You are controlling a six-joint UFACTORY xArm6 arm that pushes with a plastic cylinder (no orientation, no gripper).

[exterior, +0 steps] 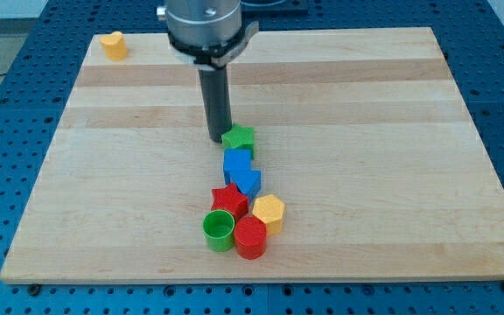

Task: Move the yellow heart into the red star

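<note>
Our bare tip holds nothing, and the yellow heart, maybe heart-shaped, sits far up-left of it.

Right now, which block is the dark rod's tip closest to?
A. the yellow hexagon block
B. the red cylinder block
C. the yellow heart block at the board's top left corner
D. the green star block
D: my tip sits just at the view's left of the green star block, at the top of the cluster, with the yellow heart block far off.
</note>
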